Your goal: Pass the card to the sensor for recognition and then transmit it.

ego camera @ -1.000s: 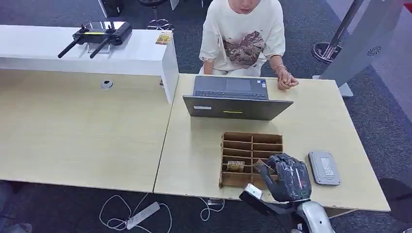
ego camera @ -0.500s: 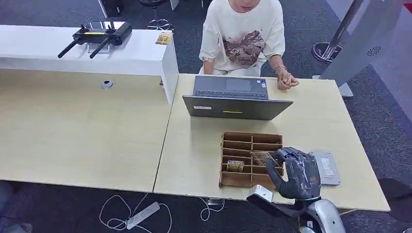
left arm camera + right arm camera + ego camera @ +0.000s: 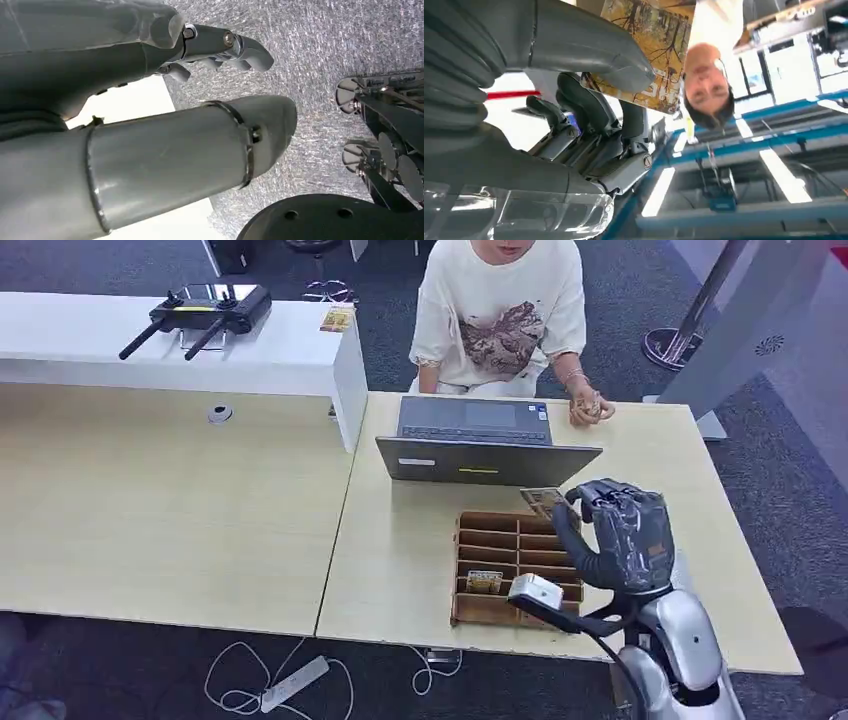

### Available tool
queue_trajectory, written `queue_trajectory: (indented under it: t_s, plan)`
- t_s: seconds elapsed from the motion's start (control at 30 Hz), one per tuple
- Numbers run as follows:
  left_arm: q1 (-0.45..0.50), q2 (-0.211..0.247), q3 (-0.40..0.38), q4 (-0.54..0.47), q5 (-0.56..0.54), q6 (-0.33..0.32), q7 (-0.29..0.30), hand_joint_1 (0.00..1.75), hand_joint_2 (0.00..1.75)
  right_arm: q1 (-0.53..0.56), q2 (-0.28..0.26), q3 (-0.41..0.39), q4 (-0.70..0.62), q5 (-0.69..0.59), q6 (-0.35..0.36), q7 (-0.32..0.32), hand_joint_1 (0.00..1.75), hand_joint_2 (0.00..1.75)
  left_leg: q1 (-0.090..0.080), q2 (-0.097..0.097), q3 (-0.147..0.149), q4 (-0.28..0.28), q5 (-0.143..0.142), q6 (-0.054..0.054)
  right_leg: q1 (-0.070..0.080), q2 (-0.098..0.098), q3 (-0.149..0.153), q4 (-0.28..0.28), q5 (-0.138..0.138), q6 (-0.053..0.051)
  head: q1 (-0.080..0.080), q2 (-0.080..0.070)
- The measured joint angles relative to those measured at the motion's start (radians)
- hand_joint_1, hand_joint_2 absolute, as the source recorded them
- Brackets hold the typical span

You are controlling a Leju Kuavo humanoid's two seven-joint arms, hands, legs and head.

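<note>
Wooden tray: a brown slotted card organiser sits on the table at lower centre of the head view, another card standing in one of its slots.
Right hand: the dark right hand is raised above the tray's right side, its fingers and thumb pinching the card; the right wrist view confirms the card clamped under the thumb.
Card: held in the air just below the laptop, clear of the tray.
Sensor: none is plainly visible on the table at the right of the frame, where the hand and forearm cover it.
Left hand: the left hand hangs over carpet, fingers nearly straight with nothing in them.
Person: seated at the top of the frame behind the laptop, a hand resting on the table.
Step in hand, as I judge it: carrying the card toward the person. Keep the pinch firm, hold the card flat, raise it over the laptop and pause before handing on.
</note>
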Motion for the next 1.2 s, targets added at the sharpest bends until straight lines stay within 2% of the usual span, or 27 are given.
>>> queue_trajectory:
  t_s: [0.3,0.53,0.7,0.87,1.2]
  plan:
    - [-0.002,0.016,-0.030,-0.012,-0.012,-0.005,0.010,0.00,0.00,-0.234,-0.022,0.047,0.097,0.022,0.007,0.022,1.71,1.75,0.000,0.000,0.000,0.000,0.001,-0.001,0.000,0.000,0.000,0.001,0.001,-0.002,0.000,0.000]
    - [-0.013,0.027,-0.047,-0.020,-0.015,-0.011,0.018,0.00,0.00,-0.429,-0.018,0.103,0.234,0.030,0.049,0.025,1.69,1.75,0.000,0.000,0.000,0.000,0.002,-0.002,0.000,0.000,-0.001,0.002,0.002,-0.002,0.000,0.000]
    - [-0.014,0.035,-0.059,-0.025,-0.019,-0.016,0.021,0.00,0.00,-0.550,0.011,0.134,0.350,0.013,0.095,0.036,1.71,1.75,0.000,0.000,0.000,0.000,0.002,-0.003,0.000,0.001,-0.001,0.003,0.002,-0.002,0.000,0.000]
    - [-0.018,0.040,-0.069,-0.027,-0.024,-0.018,0.028,0.00,0.00,-0.652,0.043,0.148,0.469,-0.001,0.105,0.041,1.73,1.75,0.000,0.000,0.000,0.000,0.002,-0.003,0.000,0.000,-0.001,0.003,0.002,-0.002,-0.001,0.000]
    - [-0.028,0.047,-0.088,-0.033,-0.029,-0.019,0.039,0.00,0.00,-0.867,0.136,0.169,0.855,0.042,0.091,0.102,1.71,1.75,0.000,0.000,0.000,0.001,0.003,-0.004,0.000,0.000,-0.001,0.004,0.002,-0.003,0.000,0.000]
